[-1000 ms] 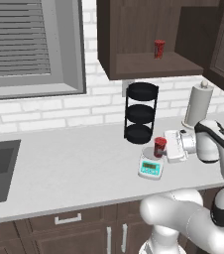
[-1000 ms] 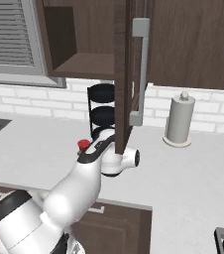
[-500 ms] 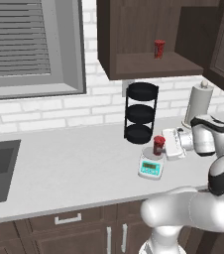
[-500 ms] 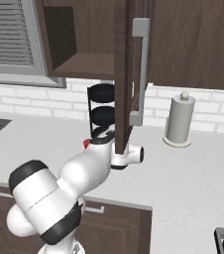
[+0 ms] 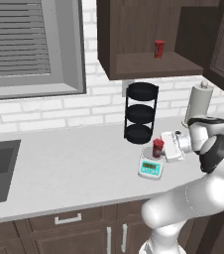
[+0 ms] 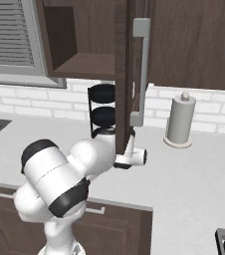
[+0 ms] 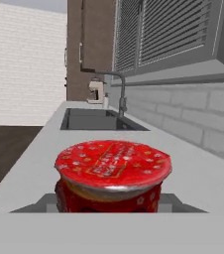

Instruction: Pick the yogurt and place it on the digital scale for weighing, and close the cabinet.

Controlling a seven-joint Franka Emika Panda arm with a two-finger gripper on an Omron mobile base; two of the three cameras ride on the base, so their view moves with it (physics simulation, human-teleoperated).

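Yogurt (image 5: pixel 157 147) gripped sideways by hand (image 5: pixel 162 148) above digital scale (image 5: pixel 150 167).

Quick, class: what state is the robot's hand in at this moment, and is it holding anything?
Hand: closed on the yogurt, which is at the digital scale.

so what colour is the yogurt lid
Red with small pale specks on the yogurt, clearest in the hand view.
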